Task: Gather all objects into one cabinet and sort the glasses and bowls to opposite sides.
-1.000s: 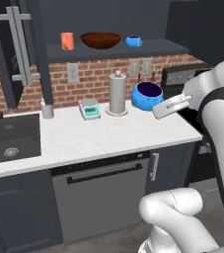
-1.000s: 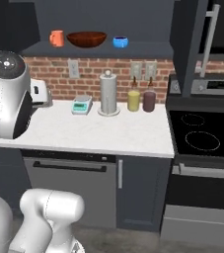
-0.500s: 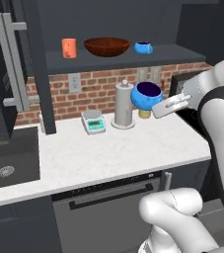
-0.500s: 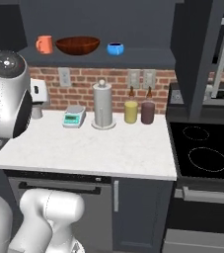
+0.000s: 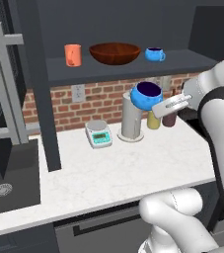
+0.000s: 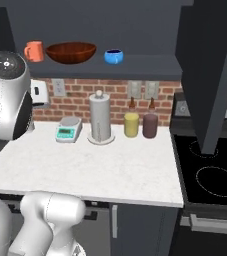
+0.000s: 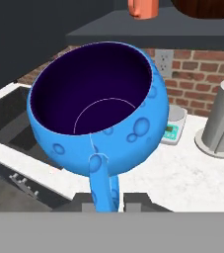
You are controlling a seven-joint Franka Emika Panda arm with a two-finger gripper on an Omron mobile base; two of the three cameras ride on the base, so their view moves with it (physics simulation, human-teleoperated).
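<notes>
My gripper [image 5: 156,105] is shut on the handle of a bright-blue cup [image 5: 146,95], which hangs above the counter in front of the steel cylinder. In the hand view this cup [image 7: 101,108] is close, dark inside, with its handle between my gripper [image 7: 108,200] fingertips. On the open cabinet's shelf [image 5: 113,71] stand an orange mug [image 5: 73,54] at left, a wide reddish-brown bowl [image 5: 115,53] in the middle and a second blue cup [image 5: 155,54] at right. The right base view shows the same mug [image 6: 33,51], bowl [image 6: 71,52] and cup [image 6: 114,56] on that shelf [image 6: 135,67].
On the counter stand a paper-towel cylinder [image 6: 100,118], a small scale [image 6: 68,129], a yellow canister [image 6: 131,124] and a maroon canister [image 6: 149,125]. The cabinet door [image 5: 5,84] hangs open at left over the sink [image 5: 5,183]. A black stovetop [image 6: 212,170] lies at right.
The whole picture has shifted and drawn nearer, so the base has moved toward the counter. The blue cup stays held in the same place relative to the arm.
</notes>
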